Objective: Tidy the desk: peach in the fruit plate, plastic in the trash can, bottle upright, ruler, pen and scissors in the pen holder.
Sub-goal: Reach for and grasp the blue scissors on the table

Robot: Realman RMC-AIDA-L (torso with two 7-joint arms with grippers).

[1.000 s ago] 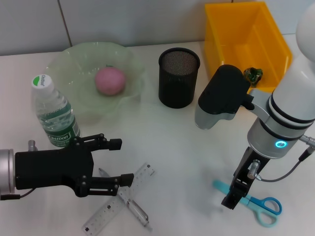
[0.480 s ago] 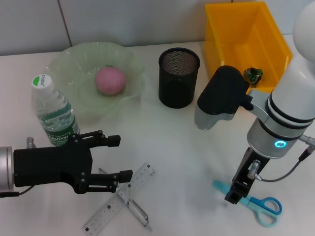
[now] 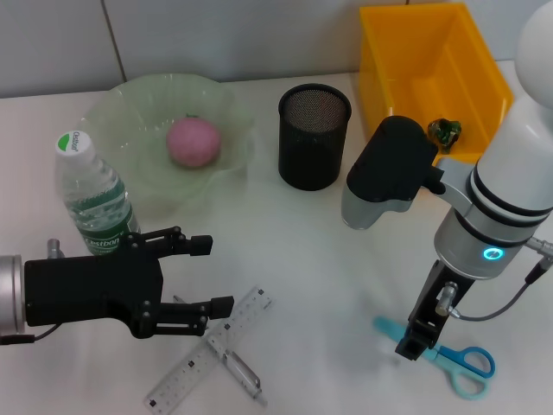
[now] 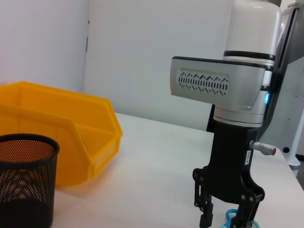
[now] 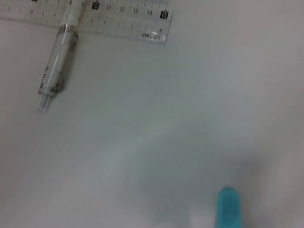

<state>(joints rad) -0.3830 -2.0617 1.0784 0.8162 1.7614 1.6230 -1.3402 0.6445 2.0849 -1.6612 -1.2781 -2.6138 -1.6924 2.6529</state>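
We see a white, smooth desk (image 3: 302, 259). At the far left sits a translucent pale-green fruit plate (image 3: 130, 112) with a wavy rim, and the round pink peach (image 3: 193, 142) lies in it. Just nearer, at the left, a clear plastic bottle (image 3: 93, 199) with a white cap and green label stands upright. In the middle far part stands the black wire-mesh pen holder (image 3: 314, 136), a round cylinder; to its right is the yellow hard-plastic trash can (image 3: 415, 52), with a small crumpled piece of plastic (image 3: 446, 130) at its near edge.

Our left gripper (image 3: 203, 274) is a black, blocky body at the near left, its two thin fingers spread wide and pointing right. The clear ruler (image 3: 192, 370) lies flat on the desk near its lower finger, with the clear pen (image 3: 242, 371) crossing over it; neither lies between the jaws.

Our right gripper (image 3: 413, 344) points down at the near right, its tips right at the middle of the teal-handled scissors (image 3: 454, 360), which lie flat on the desk. In the left wrist view its two fingers stand a little apart, straddling the teal scissors, not clamped.
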